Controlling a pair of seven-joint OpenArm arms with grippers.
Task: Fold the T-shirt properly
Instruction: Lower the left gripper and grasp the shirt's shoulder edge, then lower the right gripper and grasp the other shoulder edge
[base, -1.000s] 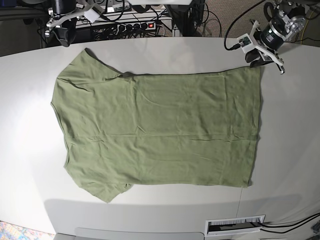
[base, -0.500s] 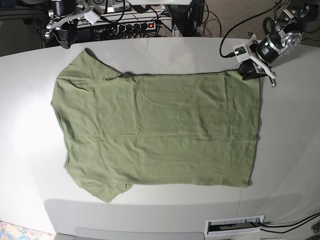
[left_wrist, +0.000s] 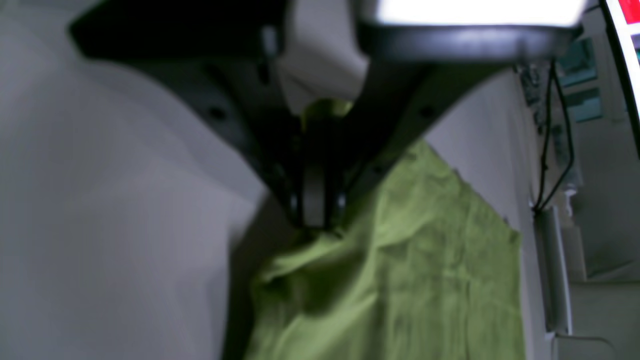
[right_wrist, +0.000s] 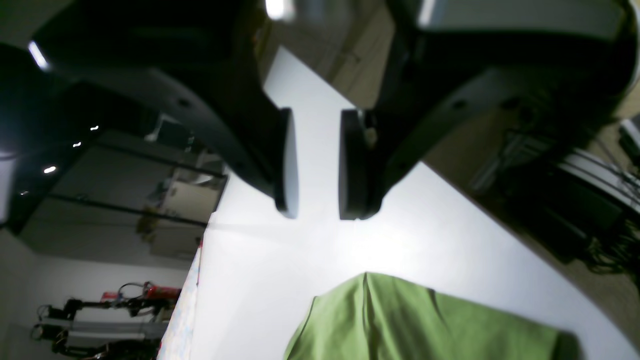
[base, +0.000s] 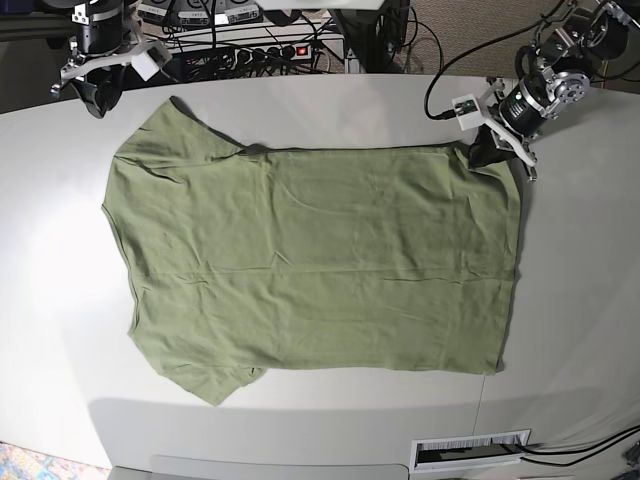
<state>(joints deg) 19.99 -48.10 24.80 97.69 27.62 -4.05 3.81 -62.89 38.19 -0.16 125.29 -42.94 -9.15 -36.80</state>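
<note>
The green T-shirt (base: 320, 260) lies spread flat on the white table (base: 585, 300), collar end to the left and hem to the right. My left gripper (base: 488, 155) sits at the hem's far corner. In the left wrist view the left gripper (left_wrist: 316, 222) is shut on a pinch of the T-shirt (left_wrist: 425, 280), which bunches up right below the tips. My right gripper (base: 92, 100) hangs off the far left corner, beyond the far sleeve. The right wrist view shows the right gripper (right_wrist: 317, 212) open with nothing between its fingers, and a fold of the T-shirt (right_wrist: 410, 325) lies below it.
A power strip and tangled cables (base: 270, 50) run behind the table's far edge. A white slotted panel (base: 470, 450) sits at the near edge. Bare table surrounds the shirt on all sides.
My left gripper slid left onto the hem's far corner and shut on the cloth. The right arm shifted left and a little nearer the front, away from the sleeve.
</note>
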